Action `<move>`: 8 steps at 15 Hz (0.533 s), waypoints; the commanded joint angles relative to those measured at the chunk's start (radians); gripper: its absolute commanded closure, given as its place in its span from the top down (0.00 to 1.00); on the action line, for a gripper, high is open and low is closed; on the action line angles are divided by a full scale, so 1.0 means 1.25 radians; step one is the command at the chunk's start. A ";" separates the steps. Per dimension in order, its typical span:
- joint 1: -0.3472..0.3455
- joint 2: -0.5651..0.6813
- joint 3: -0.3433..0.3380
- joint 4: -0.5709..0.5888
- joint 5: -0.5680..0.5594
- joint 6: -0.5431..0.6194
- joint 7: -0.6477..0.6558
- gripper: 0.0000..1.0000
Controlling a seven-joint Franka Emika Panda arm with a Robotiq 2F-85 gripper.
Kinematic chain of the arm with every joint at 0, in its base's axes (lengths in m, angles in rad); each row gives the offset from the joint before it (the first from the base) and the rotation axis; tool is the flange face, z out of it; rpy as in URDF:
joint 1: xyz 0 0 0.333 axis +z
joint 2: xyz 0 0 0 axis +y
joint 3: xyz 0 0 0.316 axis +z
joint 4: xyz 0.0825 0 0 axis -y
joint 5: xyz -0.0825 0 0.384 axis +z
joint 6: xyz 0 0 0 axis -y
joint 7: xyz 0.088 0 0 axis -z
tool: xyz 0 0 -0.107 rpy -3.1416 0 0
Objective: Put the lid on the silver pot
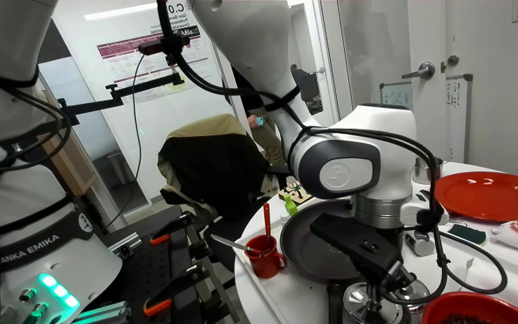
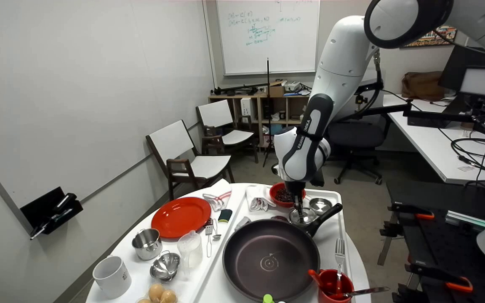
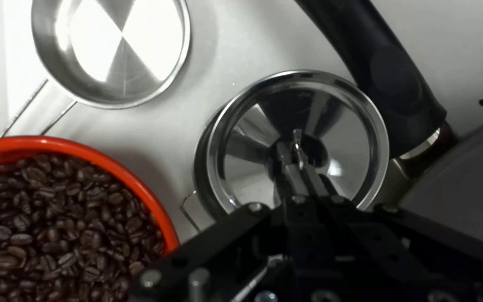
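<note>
The lid (image 3: 250, 176) is a round shiny metal disc with a thin upright handle. My gripper (image 3: 295, 161) is shut on that handle. The silver pot (image 3: 201, 176) is directly under the lid in the wrist view. Only a dark strip of its left side and a wire handle show; the lid and gripper hide the rest. The lid sits slightly right of the pot's outline there. I cannot tell whether the lid touches the rim. The lid also shows below the gripper in both exterior views (image 1: 358, 299) (image 2: 309, 216).
An open silver pot (image 3: 120, 88) stands close by. A red bowl of coffee beans (image 3: 149, 197) is beside the covered pot. The black frying pan (image 2: 267, 252) has its handle (image 3: 384, 71) right against the lid's side. A red cup with cutlery (image 1: 265, 261) stands near the pan.
</note>
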 commanded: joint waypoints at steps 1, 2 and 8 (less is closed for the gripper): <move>-0.009 -0.003 -0.006 -0.027 -0.024 0.056 0.021 0.00; -0.011 -0.003 -0.007 -0.031 -0.025 0.065 0.020 0.00; -0.020 0.002 -0.002 -0.046 -0.030 0.118 0.016 0.00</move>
